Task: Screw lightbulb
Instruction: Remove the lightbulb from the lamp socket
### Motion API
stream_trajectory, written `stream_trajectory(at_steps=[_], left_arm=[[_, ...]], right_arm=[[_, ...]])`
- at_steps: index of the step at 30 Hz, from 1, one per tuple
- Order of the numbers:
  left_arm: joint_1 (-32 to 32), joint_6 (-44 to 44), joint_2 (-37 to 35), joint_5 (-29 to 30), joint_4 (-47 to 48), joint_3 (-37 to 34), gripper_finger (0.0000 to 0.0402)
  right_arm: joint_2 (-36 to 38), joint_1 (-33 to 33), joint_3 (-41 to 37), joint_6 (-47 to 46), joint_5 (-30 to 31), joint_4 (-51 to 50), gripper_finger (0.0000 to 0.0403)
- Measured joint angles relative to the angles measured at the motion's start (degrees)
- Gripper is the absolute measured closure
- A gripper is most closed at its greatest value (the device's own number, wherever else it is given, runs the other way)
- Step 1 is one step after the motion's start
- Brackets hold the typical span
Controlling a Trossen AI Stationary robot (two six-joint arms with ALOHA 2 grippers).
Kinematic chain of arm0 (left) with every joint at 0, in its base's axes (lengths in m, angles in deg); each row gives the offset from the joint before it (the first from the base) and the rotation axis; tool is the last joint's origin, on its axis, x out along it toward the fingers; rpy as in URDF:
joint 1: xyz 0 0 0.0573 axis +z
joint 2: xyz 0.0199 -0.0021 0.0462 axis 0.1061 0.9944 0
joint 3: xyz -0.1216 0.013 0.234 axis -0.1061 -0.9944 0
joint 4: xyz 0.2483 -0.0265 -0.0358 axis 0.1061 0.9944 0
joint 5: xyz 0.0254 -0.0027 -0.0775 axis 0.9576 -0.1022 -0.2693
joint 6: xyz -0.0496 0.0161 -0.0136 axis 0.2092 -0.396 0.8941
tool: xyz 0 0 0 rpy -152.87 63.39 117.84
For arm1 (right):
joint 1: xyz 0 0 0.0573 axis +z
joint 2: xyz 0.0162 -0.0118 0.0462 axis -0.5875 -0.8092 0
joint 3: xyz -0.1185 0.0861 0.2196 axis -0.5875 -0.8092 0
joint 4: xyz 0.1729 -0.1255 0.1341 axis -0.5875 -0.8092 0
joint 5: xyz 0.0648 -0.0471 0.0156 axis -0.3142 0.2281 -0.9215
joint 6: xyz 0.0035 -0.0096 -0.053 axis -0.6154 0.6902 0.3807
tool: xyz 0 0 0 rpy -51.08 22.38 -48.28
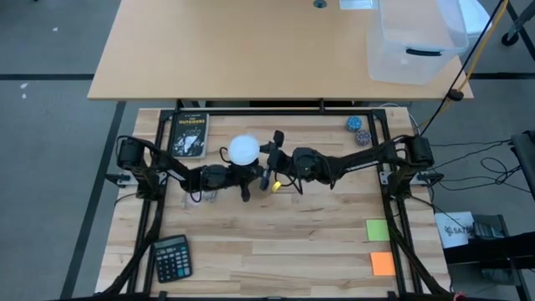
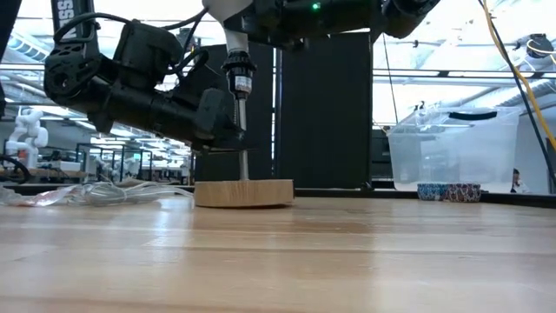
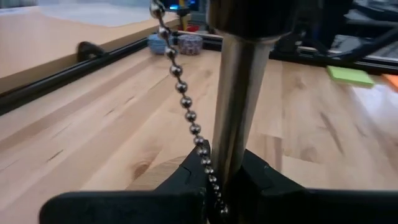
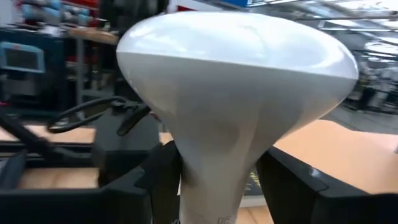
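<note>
The lightbulb [image 4: 236,81], white with a wide dome, stands upright on top of a lamp stand, its narrow end going down to the socket [image 2: 239,76]. The stand has a thin metal stem [image 2: 243,156] on a round wooden base [image 2: 243,193], which rests flat on the table. A bead chain [image 3: 186,106] hangs beside the stem. My left gripper [image 3: 224,180] is shut on the stem, low down. My right gripper [image 4: 217,180] is up at the bulb [image 1: 244,149], shut on its neck. My left gripper pinches the metal stem [image 3: 233,143] between its two fingers, a little above the wooden base. It comes in nearly level from the table's left, the fingers [image 3: 186,183] lying across the upright stem. The base stays on the table. My right gripper has the bulb's narrow neck [image 4: 211,168], below the dome, between its two fingers [image 4: 165,177]. It reaches in level from the table's right, across the neck. The bulb stands upright, dome up, over the socket.
A book [image 1: 190,134] lies at the far left and a calculator [image 1: 171,257] at the near left. Green [image 1: 378,230] and orange [image 1: 382,263] sticky notes lie near right. A crumpled clear wrapper [image 2: 87,193] lies left of the base. A clear bin [image 1: 414,42] stands on the far desk.
</note>
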Motion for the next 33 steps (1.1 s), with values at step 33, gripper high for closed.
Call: stream_trajectory(at_steps=[33], left_arm=[[0.0,-5.3,0.1,-30.6,-0.5,0.1,0.0369]], right_arm=[[0.7,-9.2,0.2,-5.0,-48.4,-4.1,0.0200]])
